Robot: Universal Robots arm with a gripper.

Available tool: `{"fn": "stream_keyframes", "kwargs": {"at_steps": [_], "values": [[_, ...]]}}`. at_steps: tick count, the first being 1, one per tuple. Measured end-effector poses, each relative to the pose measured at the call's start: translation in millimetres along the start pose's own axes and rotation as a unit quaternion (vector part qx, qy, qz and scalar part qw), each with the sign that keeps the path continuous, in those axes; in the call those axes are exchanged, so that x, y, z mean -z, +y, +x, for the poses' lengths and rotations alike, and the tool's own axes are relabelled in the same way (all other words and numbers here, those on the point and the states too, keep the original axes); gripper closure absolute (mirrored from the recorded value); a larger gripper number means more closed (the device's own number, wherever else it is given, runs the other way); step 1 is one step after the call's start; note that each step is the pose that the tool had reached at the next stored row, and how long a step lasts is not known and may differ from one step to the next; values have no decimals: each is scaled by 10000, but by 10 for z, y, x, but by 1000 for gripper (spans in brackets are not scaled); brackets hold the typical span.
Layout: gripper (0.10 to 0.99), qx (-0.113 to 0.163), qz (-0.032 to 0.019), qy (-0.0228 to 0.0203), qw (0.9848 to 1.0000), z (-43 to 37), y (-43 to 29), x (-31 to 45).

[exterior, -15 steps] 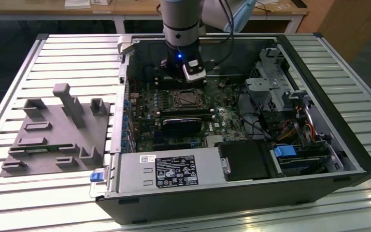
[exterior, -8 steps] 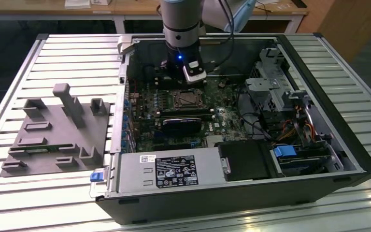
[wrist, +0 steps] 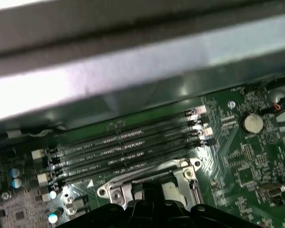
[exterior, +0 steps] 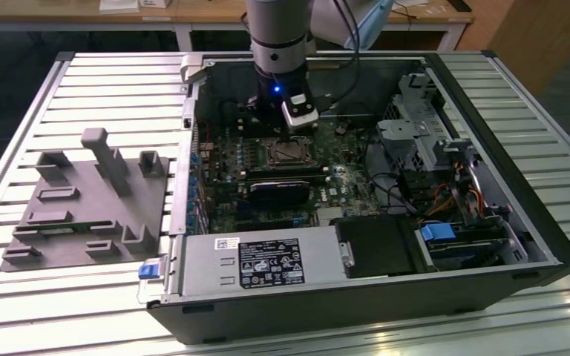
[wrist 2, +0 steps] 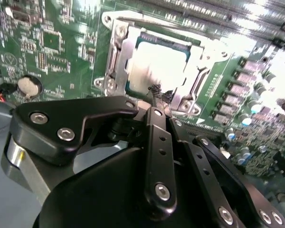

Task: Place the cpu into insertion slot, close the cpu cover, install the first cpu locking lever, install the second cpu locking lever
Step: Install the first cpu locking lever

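Hovering over the socket, cpu seated under its cover

We see the open pc case (exterior: 364, 185) w/ the arm reaching in; the gripper (exterior: 287, 127) hangs directly above the insertion slot (exterior: 287, 152), touching or not we can't tell. In the second wrist view the cpu (wrist 2: 159, 66) sits in the slot, the cpu cover (wrist 2: 121, 52) framing it, just past the fingertips (wrist 2: 156, 114), which look pressed together on nothing. First wrist view adds the memory slots (wrist: 123, 147) running along the socket's far side. Lever positions: can't tell.
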State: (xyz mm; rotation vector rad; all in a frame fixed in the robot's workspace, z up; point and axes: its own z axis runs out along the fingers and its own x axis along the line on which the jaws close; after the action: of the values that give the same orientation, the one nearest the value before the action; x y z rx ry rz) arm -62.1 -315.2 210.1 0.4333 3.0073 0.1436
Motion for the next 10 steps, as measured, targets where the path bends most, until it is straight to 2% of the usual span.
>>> {"fn": "stream_keyframes", "kwargs": {"at_steps": [3,10], "values": [[980,2,19,-6,10000,-16,-52,4],[980,4,25,-8,10000,-50,-167,12]]}}
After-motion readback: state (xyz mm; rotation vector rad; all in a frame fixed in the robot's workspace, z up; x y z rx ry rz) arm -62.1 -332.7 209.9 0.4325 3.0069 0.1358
